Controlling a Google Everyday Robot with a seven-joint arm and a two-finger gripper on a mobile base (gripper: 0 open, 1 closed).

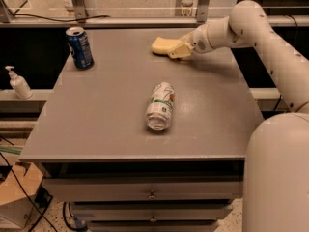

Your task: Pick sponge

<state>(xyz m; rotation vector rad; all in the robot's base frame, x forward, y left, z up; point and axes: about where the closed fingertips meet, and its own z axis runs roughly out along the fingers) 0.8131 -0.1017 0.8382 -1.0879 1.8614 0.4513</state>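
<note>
The sponge (162, 45), a pale yellow foam block, is at the far middle of the grey table (111, 115). My gripper (181, 49) reaches in from the right and is right at the sponge's right end, touching or overlapping it. The white arm (251, 28) runs from the gripper back to the right edge of the view. I cannot tell whether the sponge rests on the table or is held just above it.
A blue drink can (79, 47) stands upright at the far left of the table. A white and green can (160, 105) lies on its side in the middle. A soap dispenser (18, 82) stands on a ledge to the left. Drawers sit under the tabletop.
</note>
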